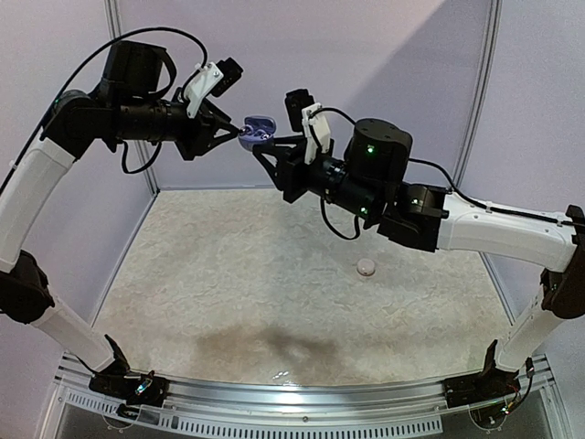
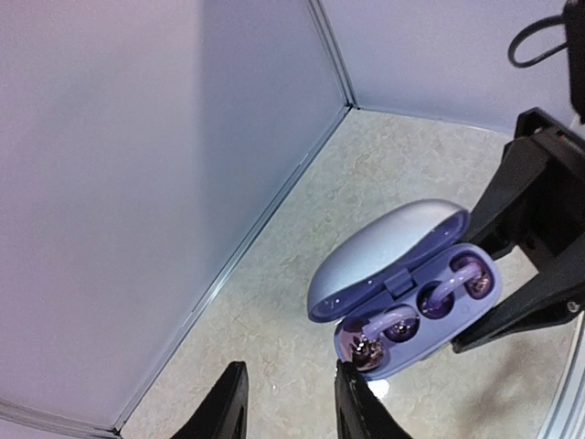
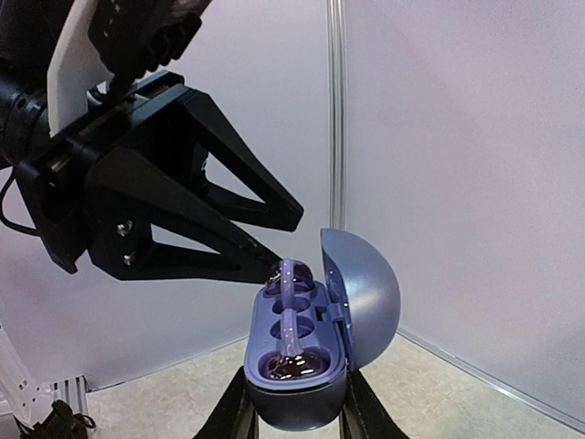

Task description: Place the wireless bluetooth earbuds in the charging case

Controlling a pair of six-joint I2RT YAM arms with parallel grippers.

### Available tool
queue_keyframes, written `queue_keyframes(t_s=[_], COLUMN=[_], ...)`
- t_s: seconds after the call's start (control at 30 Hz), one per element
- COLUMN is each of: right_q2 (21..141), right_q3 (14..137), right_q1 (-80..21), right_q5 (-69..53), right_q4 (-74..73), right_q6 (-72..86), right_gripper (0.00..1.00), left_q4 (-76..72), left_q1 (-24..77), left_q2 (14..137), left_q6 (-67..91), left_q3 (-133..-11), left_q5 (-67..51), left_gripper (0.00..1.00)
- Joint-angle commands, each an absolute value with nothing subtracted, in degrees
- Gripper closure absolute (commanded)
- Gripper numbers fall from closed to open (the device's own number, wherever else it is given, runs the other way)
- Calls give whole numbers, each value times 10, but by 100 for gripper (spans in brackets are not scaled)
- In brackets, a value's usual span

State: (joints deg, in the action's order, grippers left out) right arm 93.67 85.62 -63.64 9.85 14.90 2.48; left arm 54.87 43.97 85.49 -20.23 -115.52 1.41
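The right pincer [image 1: 263, 142] is clamping the base of a glossy lilac-blue oval plastic charging case [image 3: 294, 398], holding it high above the mottled beige tabletop [image 1: 228, 274] with its hinged lid [image 2: 393, 247] standing open. Two translucent lilac clip-shaped earbuds with shiny ends [image 2: 370, 340] are sitting in the wells of the case. The left pincer [image 2: 291, 370] is hovering just beside the case, fingers slightly apart and gripping nothing. A small pale round object [image 1: 366, 267] is lying on the tabletop, well apart from the case
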Motion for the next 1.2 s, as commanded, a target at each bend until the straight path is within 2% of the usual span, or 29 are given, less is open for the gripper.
queue_keyframes(t_s=[0.0, 0.17, 0.33, 0.5, 0.67, 0.83, 1.17], right_q2=[911, 885, 871, 867, 879, 888, 895], right_q3=[830, 781, 771, 764, 768, 774, 782], right_q1=[-629, -620, -618, -619, -620, -624, -626], right_q5=[57, -17, -78, -106, -108, -112, -117], right_q4=[183, 219, 204, 191, 179, 170, 169], right_q6=[-9, -54, -99, -122, -135, -150, -145], right_gripper=[100, 100, 100, 100, 100, 100, 100], left_q4=[592, 639, 718, 788, 794, 797, 782], left_q1=[437, 438, 444, 481, 501, 526, 532], left_q2=[842, 838, 850, 875, 875, 875, 877], left_q6=[-229, -272, -330, -383, -391, -402, -415], left_q3=[-1192, -1218, -1242, -1273, -1272, -1268, -1264], left_q5=[-49, -156, -238, -197, -167, -134, -92], left_gripper=[65, 58, 60, 57, 55, 62, 65])
